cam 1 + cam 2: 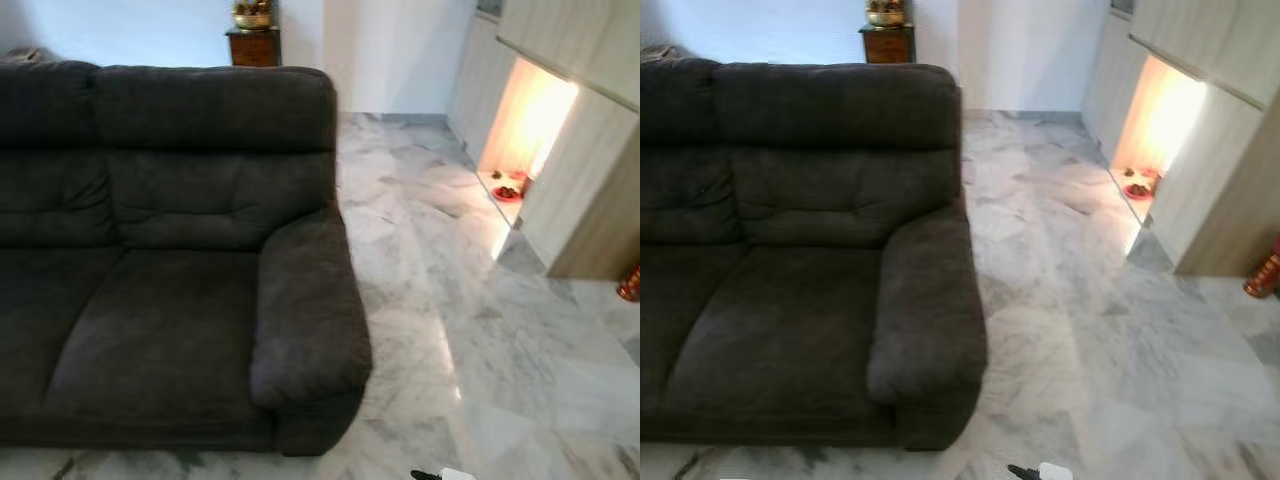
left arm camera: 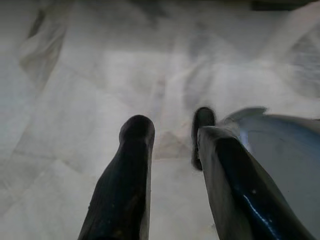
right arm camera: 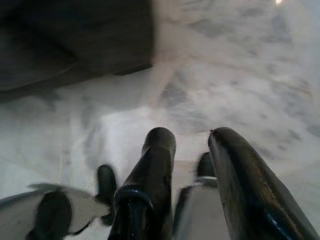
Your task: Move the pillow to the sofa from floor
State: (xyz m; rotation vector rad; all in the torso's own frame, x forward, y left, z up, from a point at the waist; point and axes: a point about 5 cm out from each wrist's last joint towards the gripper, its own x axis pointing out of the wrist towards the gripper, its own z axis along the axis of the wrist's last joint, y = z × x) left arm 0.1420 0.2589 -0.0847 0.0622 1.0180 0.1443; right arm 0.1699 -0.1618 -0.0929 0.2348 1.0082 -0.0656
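Dark charcoal fabric takes up the left of the head views: a plush sofa (image 1: 170, 250) with tufted back cushions, a wide seat and a rounded armrest (image 1: 305, 320) at its right end, standing on the floor. Seat bare; no pillow can be made out on it or on the floor around it, so where the pillow lies cannot be told. Behind the sofa back, against the pale wall, a small wooden cabinet (image 1: 253, 46) with a brass-coloured bowl (image 1: 252, 15) on top. Right of the sofa, grey-veined white marble floor (image 1: 440, 300) runs back to the wall. Further right, light wood cabinetry (image 1: 590, 120) with a warmly lit niche at floor level; a red dish (image 1: 507, 193) sits inside it. At the far right edge a red object (image 1: 1264, 275) stands on the floor, too cut off to identify. At the lower edge, a small black-and-white piece of the robot (image 1: 440, 474), not clear enough to name. Left wrist view: left gripper (image 2: 172, 135) hangs over marble, its two black fingers apart, nothing between them; a pale blue-grey part of the robot's body beside it. Right wrist view: right gripper (image 3: 192, 142) also over marble, fingers apart with a narrow gap, empty; the sofa's dark base (image 3: 70, 45) lies beyond it, blurred.
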